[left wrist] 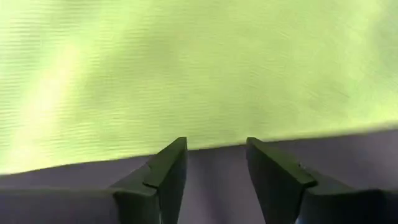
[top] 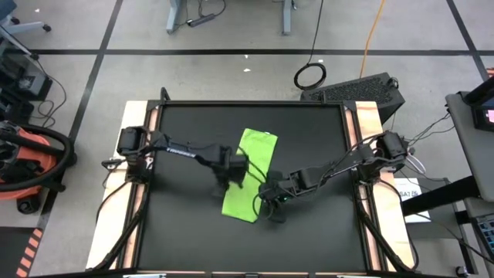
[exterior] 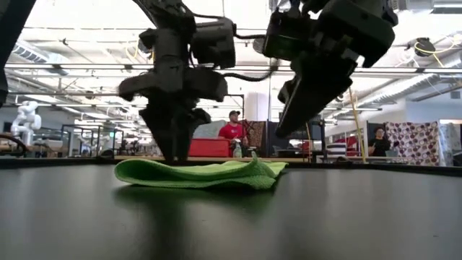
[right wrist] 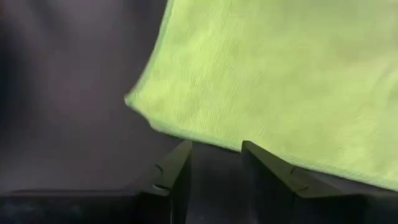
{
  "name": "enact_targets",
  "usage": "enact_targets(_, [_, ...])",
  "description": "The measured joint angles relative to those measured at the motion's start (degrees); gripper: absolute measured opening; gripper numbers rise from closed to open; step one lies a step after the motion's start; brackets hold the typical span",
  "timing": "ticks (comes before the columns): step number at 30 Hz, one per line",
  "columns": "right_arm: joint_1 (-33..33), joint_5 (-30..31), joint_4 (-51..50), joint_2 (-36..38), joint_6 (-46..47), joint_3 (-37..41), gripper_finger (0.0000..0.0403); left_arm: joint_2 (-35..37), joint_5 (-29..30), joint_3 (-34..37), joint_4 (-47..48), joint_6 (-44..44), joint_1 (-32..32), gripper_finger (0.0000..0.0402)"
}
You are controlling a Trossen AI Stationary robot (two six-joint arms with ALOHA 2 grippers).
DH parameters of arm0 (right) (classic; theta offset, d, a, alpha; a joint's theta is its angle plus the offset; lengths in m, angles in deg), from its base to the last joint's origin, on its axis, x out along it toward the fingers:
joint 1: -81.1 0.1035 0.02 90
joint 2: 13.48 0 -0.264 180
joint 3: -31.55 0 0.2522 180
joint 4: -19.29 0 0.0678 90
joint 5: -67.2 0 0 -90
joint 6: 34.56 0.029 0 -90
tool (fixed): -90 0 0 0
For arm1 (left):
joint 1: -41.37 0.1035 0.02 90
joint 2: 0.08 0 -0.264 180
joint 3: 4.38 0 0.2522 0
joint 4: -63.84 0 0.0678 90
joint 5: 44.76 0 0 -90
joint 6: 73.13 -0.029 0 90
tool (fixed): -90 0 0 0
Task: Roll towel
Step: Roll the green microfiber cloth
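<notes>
The lime-green towel (top: 251,174) lies flat on the black table (top: 185,232) as a long strip running from far to near, with a small raised wrinkle at one end (exterior: 254,167). My left gripper (top: 229,181) points down at the towel's left long edge (left wrist: 186,140). It is open, with only bare table between its fingers (left wrist: 216,144). My right gripper (top: 268,207) hangs above the table beside the towel's near right corner (right wrist: 134,99). It is open too, slanting down, with nothing between its fingers (right wrist: 216,146).
Bare black tabletop surrounds the towel on all sides, with wooden rails along the left (top: 139,154) and right (top: 363,147) edges. In the low view, people (exterior: 232,128) stand in the room far behind the table.
</notes>
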Motion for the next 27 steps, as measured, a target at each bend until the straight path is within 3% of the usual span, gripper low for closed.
enact_targets(11, [5.84,0.33,5.15,-0.77,-2.99,0.04,0.0130,0.92,1.63,2.88,-7.01,-2.55,-9.54,0.0170])
enact_targets(16, [8.54,5.66,7.43,-0.75,-4.35,0.04,0.0132,2.26,3.53,3.00,-9.92,-0.04,-12.74,0.0170])
enact_targets(27, [11.69,11.30,8.37,-3.82,-13.06,-0.15,0.0197,5.99,15.00,9.76,-20.22,12.04,-22.30,0.0170])
